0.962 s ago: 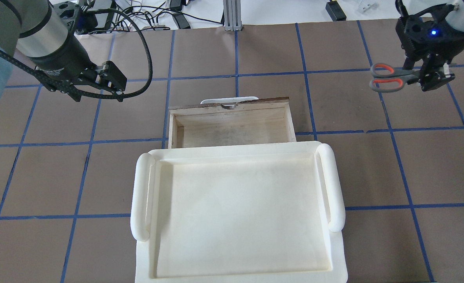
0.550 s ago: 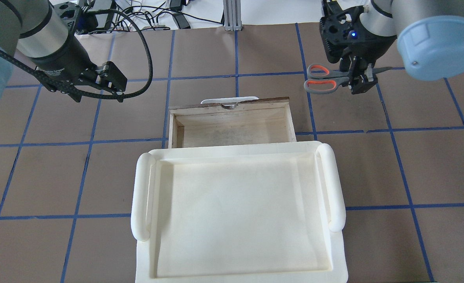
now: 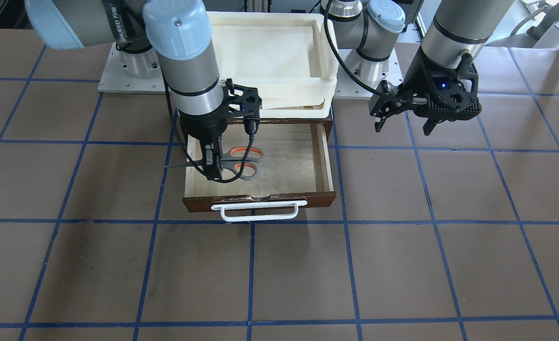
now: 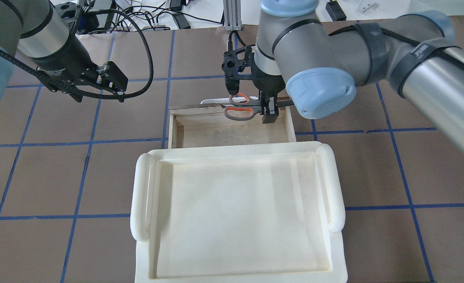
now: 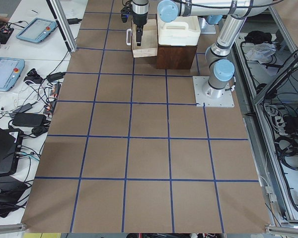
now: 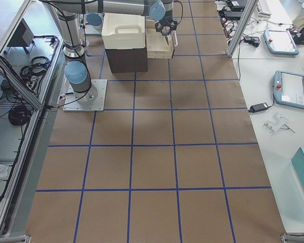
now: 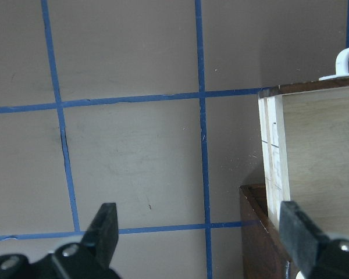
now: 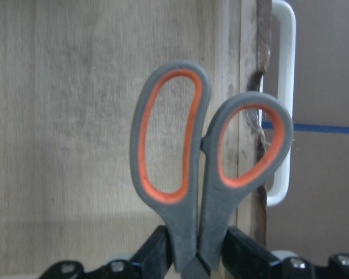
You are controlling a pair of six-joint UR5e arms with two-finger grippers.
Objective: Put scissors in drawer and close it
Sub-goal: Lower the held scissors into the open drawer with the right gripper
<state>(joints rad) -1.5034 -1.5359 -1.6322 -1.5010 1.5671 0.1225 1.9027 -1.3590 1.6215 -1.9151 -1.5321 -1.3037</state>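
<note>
My right claw (image 3: 211, 166) is clamped on the blades of the small grey scissors with orange-lined loops (image 3: 242, 163), holding them over the open, shallow wooden drawer with a white bar handle (image 3: 303, 161). My left claw (image 3: 403, 127) hangs spread open above the brown surface (image 3: 402, 237) beside the drawer.

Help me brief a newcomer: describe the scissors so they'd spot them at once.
Find the big cream-white tray in front of the robot; an open wooden drawer juts out from beneath it, away from the robot. Over that drawer the right hand grips small scissors by the blades. Their grey handles with orange-red loop linings are the only orange in sight.
</note>
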